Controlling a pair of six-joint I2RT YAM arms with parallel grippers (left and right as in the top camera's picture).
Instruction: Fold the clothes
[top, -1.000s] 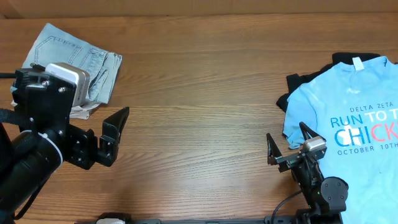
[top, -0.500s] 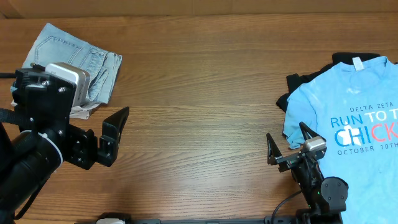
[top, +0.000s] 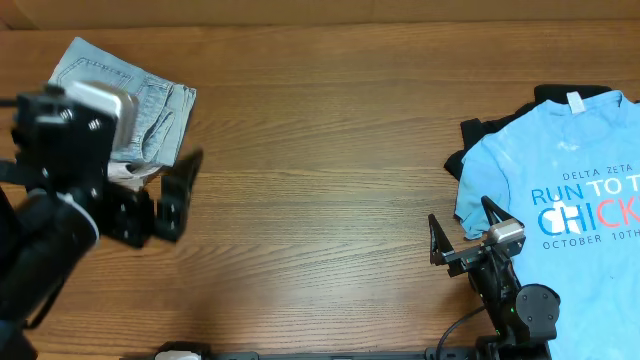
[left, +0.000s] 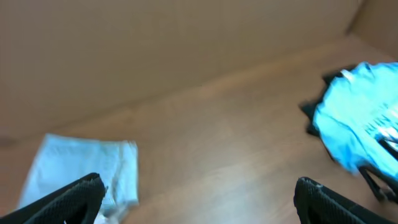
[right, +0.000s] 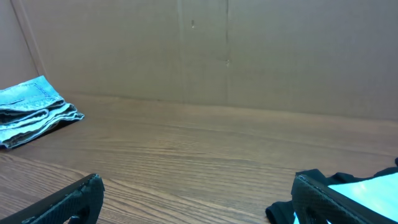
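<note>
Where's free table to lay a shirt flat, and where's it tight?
Free: the wide middle of the table, between the folded denim shorts and the blue T-shirt. Crowded: the right end, where the T-shirt lies over a black garment beside the right arm; the far left corner, shorts plus left arm.

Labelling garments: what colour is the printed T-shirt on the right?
The T-shirt is sky blue, with multicoloured lettering; it shows clearest in the overhead view.

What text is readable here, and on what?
"DELTA ZETA": sky-blue T-shirt, overhead view.
"RUN TO T": same shirt, cut off by the frame edge.
"CHICK": same, cut off.
"OCTOBER 10TH": same.
Its white neck label: too small to read.
Left wrist view: print blurred.
</note>
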